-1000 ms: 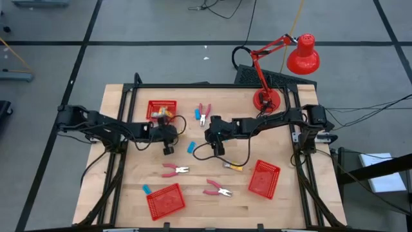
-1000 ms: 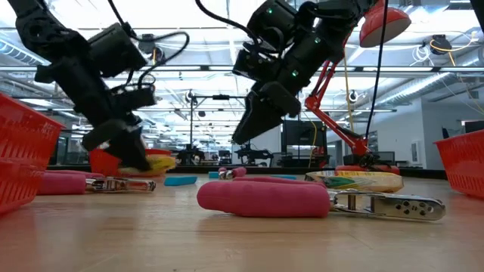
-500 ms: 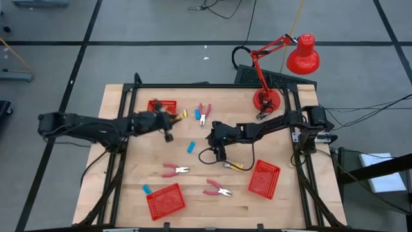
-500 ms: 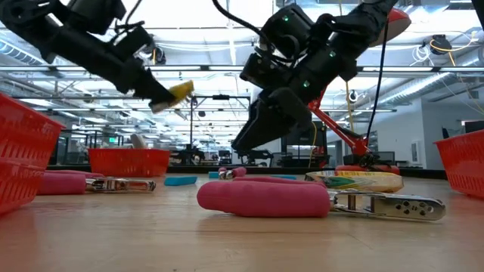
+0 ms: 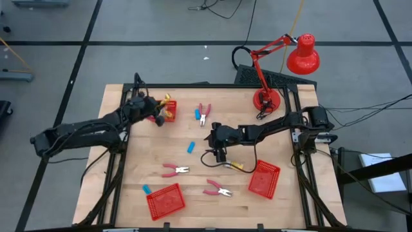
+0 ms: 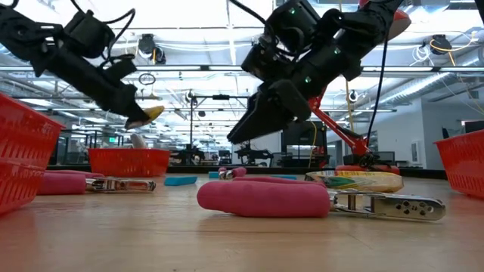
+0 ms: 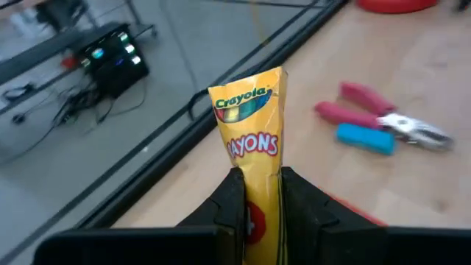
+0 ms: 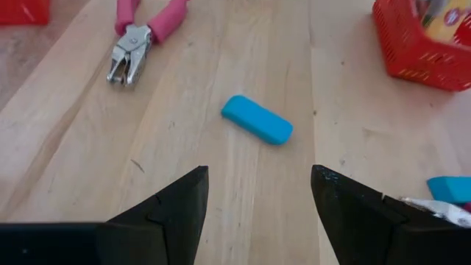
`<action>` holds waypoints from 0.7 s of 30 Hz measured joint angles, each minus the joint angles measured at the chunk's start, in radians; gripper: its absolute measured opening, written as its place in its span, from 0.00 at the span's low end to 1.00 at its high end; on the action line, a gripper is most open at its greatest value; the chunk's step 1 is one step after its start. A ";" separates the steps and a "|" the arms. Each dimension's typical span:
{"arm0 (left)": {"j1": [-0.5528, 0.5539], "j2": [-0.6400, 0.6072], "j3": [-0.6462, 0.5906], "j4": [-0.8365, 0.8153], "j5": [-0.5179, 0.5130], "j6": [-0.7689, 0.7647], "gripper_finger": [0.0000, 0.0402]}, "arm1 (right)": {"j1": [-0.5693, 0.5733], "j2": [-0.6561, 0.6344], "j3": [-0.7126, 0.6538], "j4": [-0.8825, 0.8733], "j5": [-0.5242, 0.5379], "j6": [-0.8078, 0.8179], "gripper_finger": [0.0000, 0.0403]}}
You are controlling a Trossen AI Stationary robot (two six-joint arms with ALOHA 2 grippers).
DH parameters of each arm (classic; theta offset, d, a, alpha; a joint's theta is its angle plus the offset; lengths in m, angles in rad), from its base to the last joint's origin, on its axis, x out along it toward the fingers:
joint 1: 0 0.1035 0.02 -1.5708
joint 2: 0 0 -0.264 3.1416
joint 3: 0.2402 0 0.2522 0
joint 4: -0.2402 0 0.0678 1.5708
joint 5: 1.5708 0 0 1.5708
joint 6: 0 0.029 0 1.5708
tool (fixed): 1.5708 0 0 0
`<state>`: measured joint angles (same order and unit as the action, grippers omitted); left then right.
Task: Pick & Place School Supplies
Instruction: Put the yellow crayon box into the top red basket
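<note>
Two dark arms are seen, built of slim black links with bulkier joint housings. Black cables are looped loosely along both of them. Small green lights are lit on the housing of the right arm. The left hand (image 7: pixel 257 202) is ended by two broad, wedge-shaped black fingers; the right hand (image 8: pixel 257 195) is ended by two broad, wedge-shaped black fingers.

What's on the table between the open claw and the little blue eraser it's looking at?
Nothing: in the right wrist view only bare wooden table lies between the open right claw and the blue eraser.
</note>
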<state>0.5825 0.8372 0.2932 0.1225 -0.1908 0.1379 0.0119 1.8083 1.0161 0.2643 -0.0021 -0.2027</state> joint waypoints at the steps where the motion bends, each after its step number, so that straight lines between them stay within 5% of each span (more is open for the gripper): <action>1: 0.015 0.000 0.000 -0.005 -0.001 -0.007 0.14 | 0.000 -0.002 0.000 0.004 0.000 0.000 0.58; 11: 0.085 0.007 0.000 -0.149 0.031 -0.046 0.14 | 0.002 -0.019 0.000 -0.006 0.000 -0.002 0.58; 21: 0.109 0.129 -0.024 -0.124 0.044 -0.061 0.14 | 0.003 -0.018 0.000 0.003 0.000 0.000 0.58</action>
<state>0.6911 0.9659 0.2695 -0.0018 -0.1464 0.0764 0.0147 1.7901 1.0164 0.2672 -0.0017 -0.2030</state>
